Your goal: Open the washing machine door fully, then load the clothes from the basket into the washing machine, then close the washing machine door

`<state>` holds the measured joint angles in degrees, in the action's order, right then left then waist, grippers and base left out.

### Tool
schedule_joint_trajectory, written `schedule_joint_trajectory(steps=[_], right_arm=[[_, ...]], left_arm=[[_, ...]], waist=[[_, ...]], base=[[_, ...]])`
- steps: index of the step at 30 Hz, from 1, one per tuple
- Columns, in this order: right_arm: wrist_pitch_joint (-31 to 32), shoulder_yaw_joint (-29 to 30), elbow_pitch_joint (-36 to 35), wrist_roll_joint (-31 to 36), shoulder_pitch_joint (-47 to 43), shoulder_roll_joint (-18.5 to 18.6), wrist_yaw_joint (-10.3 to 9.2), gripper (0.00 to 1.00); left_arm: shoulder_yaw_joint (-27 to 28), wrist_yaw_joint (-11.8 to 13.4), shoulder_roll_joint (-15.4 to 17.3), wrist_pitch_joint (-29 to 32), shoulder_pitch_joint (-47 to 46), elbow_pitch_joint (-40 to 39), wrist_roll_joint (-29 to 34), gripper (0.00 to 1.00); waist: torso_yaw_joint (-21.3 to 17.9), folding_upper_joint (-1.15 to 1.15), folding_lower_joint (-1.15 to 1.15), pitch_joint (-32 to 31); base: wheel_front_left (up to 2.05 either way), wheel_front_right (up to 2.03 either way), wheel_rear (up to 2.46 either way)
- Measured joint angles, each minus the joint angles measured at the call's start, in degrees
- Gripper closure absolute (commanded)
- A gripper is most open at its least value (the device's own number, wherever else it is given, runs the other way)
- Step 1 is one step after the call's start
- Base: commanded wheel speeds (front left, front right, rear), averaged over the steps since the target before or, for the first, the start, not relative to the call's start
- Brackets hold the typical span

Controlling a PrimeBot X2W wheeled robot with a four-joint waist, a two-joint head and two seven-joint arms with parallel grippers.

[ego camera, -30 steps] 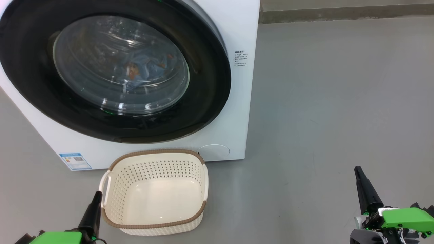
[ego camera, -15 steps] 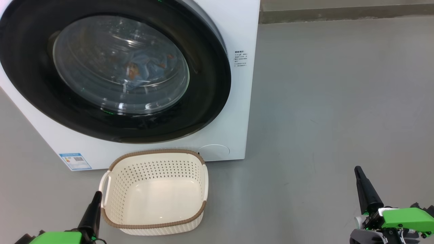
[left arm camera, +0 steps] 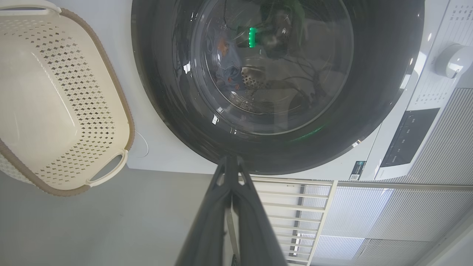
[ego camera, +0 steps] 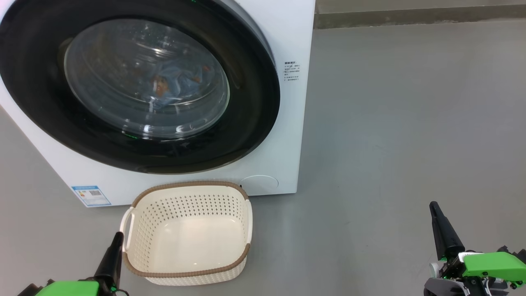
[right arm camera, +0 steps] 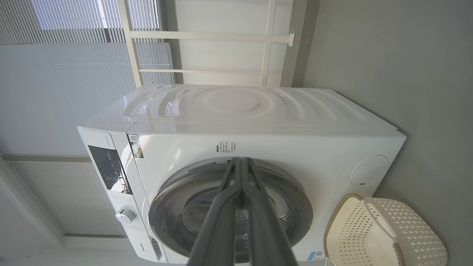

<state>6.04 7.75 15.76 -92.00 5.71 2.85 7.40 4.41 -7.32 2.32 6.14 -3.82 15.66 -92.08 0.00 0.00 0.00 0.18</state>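
Note:
The washing machine (ego camera: pixel 287 33) stands at the upper left, and its washing machine door (ego camera: pixel 246 102) lies flush against the front. Through the glass I see the light blue clothes (ego camera: pixel 176 82) inside the drum. The basket (ego camera: pixel 189 183) sits on the floor just below the door with nothing in it. My left gripper (ego camera: pixel 119 235) is shut with nothing in it, beside the basket's left handle. My right gripper (ego camera: pixel 432 204) is shut far to the right, over bare floor. The left wrist view has the left gripper (left arm camera: pixel 230 159) pointing at the door rim (left arm camera: pixel 380 74), beside the basket (left arm camera: pixel 55 111). In the right wrist view the right gripper (right arm camera: pixel 240 159) points toward the machine (right arm camera: pixel 240 111).
Grey floor (ego camera: pixel 390 123) spreads wide to the right of the machine. A wall skirting (ego camera: pixel 411 16) runs along the far edge. A blue label (ego camera: pixel 91 195) sits low on the machine's front. White rails and blinds (right arm camera: pixel 92 66) stand behind the machine.
The clothes seen through the glass look the same. Both grippers, the door and the basket stay where they were.

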Motion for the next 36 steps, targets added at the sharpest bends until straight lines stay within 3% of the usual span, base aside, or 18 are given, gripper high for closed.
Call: schedule_joint_trajectory(steps=[36], right_arm=[[0.01, 0.03, 0.00, 0.00, 0.00, -0.07, 0.00, 1.00]], left_arm=[[0.07, 0.00, -0.03, 0.00, 0.00, 0.00, 0.00, 1.00]], waist=[[0.00, 0.00, 0.00, 0.00]], base=[[0.00, 0.00, 0.00]])
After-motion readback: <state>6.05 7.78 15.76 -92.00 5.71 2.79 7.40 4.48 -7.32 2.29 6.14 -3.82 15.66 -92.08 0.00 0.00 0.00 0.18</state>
